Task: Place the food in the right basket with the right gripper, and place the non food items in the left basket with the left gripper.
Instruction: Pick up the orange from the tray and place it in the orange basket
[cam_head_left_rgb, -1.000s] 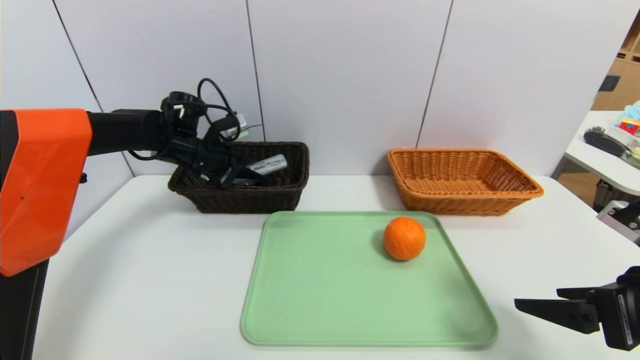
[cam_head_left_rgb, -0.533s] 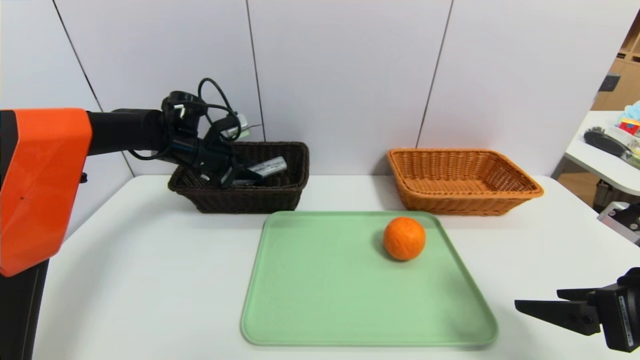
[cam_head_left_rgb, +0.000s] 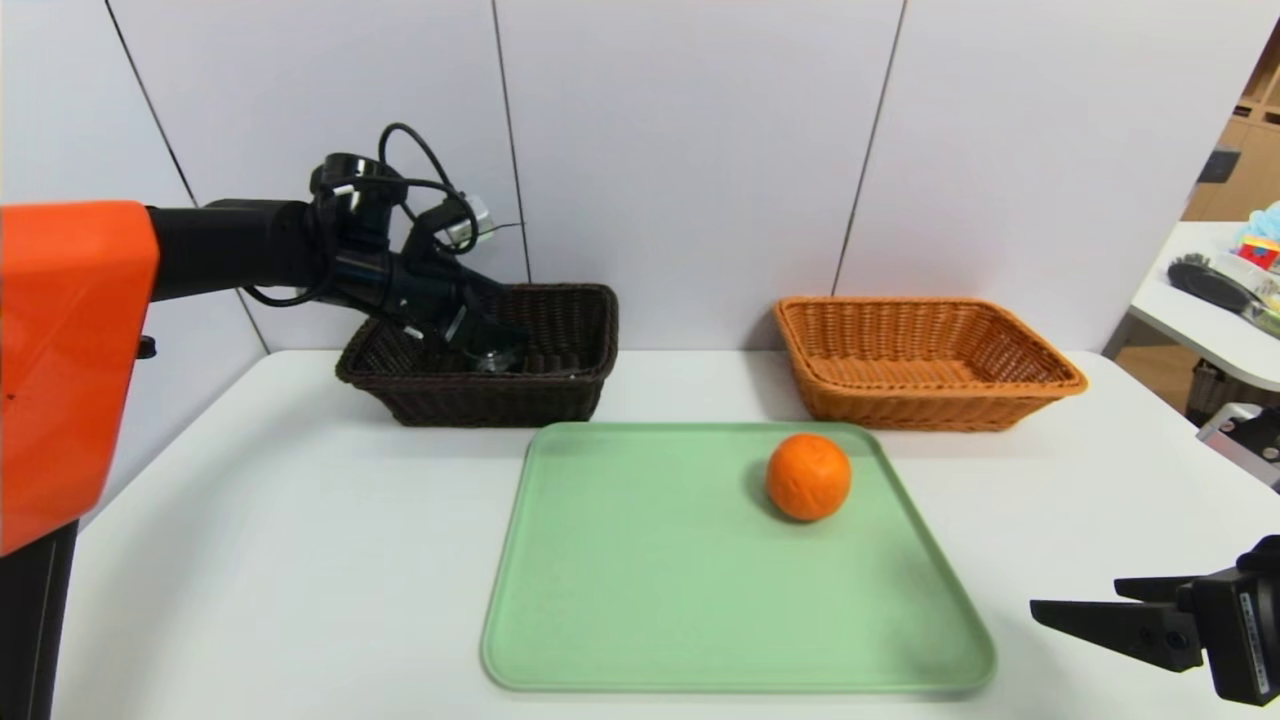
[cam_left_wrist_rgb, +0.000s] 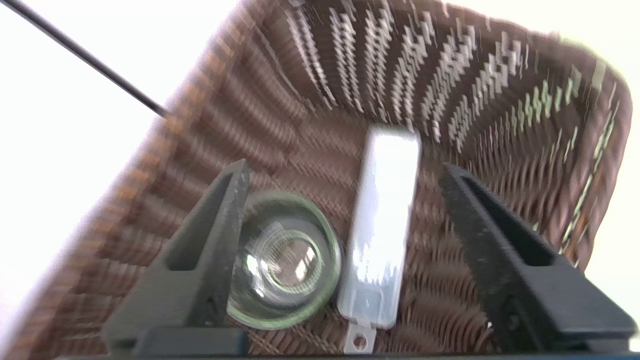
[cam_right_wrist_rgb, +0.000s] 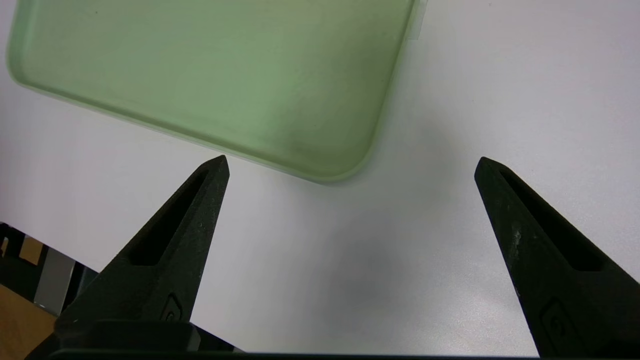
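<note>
The left gripper (cam_left_wrist_rgb: 345, 170) hangs over the left basket (cam_head_left_rgb: 520, 395), which stands near the tabletop's (cam_head_left_rgb: 300, 560) far edge, toward its left side. Its jaws are spread apart and hold nothing. On the basket floor beneath them lie the glass cup (cam_left_wrist_rgb: 285, 260) and the grey case (cam_left_wrist_rgb: 382, 225), just beside each other. The food (cam_head_left_rgb: 808, 476), an orange fruit, sits on the far right part of a green tray (cam_head_left_rgb: 650, 600) in the middle of the tabletop. The right basket (cam_head_left_rgb: 925, 365) stands at the far edge toward the right. The right gripper (cam_right_wrist_rgb: 350, 162) hovers by the tabletop's near right corner, close to the tray's corner, its jaws wide apart and holding nothing.
</note>
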